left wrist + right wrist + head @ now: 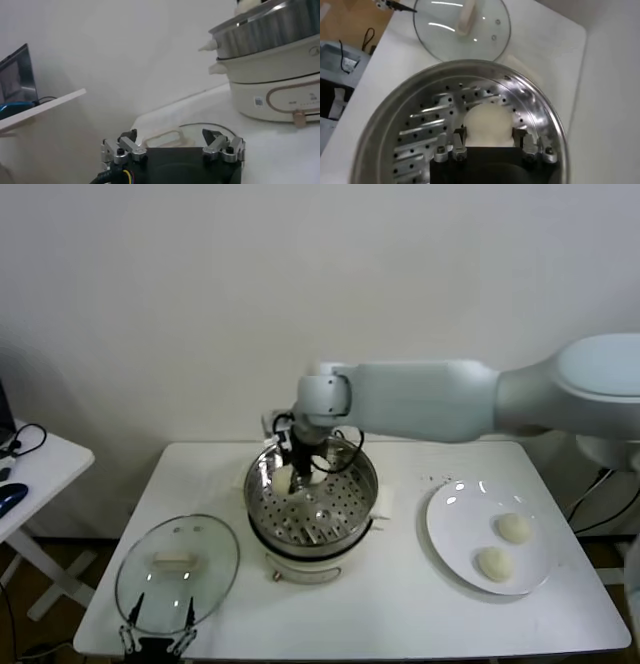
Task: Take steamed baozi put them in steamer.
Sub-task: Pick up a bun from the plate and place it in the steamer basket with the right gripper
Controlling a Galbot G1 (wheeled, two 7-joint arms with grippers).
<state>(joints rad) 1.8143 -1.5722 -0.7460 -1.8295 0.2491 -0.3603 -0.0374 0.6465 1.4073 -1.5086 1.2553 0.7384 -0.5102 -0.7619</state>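
Baozi sits clamped between the fingers of the right claw, low inside the steamer near its far-left wall. Two more baozi lie on the white plate at the right. The left claw is parked with fingers apart over the glass lid on the surface.
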